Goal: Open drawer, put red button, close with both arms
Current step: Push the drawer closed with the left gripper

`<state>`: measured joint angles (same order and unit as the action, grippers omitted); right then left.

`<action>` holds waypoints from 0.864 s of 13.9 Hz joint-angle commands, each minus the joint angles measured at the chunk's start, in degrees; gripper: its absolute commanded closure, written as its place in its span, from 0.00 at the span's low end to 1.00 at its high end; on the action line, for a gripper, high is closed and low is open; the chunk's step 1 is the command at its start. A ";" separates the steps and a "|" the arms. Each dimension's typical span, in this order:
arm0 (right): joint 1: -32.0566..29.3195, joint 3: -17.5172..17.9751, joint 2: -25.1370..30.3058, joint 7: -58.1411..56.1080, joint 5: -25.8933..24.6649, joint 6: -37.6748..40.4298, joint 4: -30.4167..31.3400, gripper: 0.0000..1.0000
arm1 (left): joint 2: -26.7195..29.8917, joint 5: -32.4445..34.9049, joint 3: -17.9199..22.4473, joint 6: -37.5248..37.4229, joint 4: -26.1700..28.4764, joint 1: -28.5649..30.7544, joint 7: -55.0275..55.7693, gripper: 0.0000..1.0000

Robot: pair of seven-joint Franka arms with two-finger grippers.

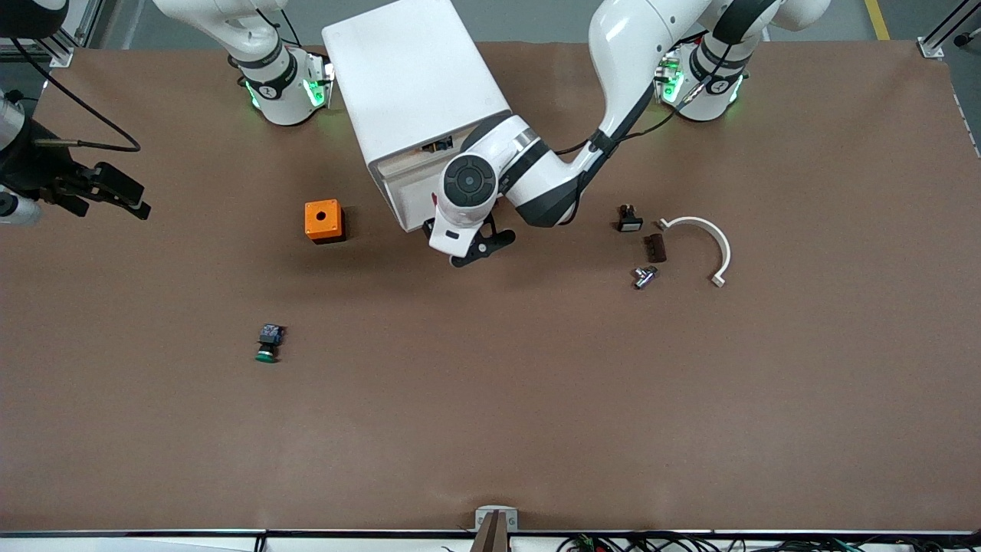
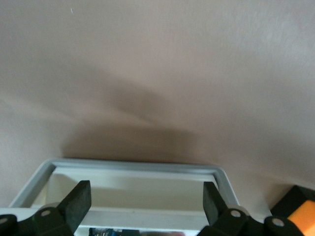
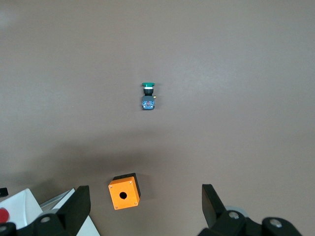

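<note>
The white cabinet [image 1: 414,92] stands at the table's back middle. One drawer [image 1: 400,192] is pulled out toward the front camera. Its rim [image 2: 138,166] shows in the left wrist view. My left gripper [image 1: 460,241] hangs open and empty over this drawer, also seen in its wrist view [image 2: 146,196]. A dark blue-black bit [image 2: 106,231] lies in the drawer, and a red cap [image 3: 3,215] shows on white at the right wrist view's edge; this is part of my left hand. My right gripper [image 1: 103,192] is open and empty, in the air at the right arm's end of the table [image 3: 142,201].
An orange box with a hole [image 1: 323,221] [image 3: 123,193] sits beside the cabinet. A green-capped button [image 1: 267,343] [image 3: 148,95] lies nearer the front camera. Toward the left arm's end lie a small black part [image 1: 628,219], a brown block [image 1: 654,248], a metal fitting [image 1: 644,276] and a white curved piece [image 1: 718,234].
</note>
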<state>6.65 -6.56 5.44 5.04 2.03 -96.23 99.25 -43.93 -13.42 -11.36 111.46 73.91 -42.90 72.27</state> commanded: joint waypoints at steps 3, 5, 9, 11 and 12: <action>-0.68 0.50 1.06 0.14 -0.89 -0.54 -0.10 0.00 | -0.27 -5.65 0.02 0.51 0.53 -1.40 1.03 0.00; -0.68 0.41 0.10 0.23 -0.72 -0.88 -0.98 0.00 | -0.19 -8.36 0.02 0.51 1.23 -2.01 1.03 0.00; -1.03 0.32 -2.10 0.32 -0.80 -0.45 -4.24 0.00 | -0.63 -12.15 0.02 0.51 1.32 -2.19 0.94 0.00; -1.12 0.24 -3.33 0.32 -0.80 -0.62 -5.11 0.00 | -0.71 -13.74 0.02 0.51 1.32 -2.19 0.68 0.00; -1.12 0.24 -4.47 0.23 -0.72 -0.62 -6.60 0.00 | -0.71 -13.83 0.02 0.51 1.32 -2.19 0.59 0.00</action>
<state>6.49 -6.87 3.80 5.10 1.91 -97.37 96.25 -44.84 -25.51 -11.38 111.46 75.21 -44.69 72.29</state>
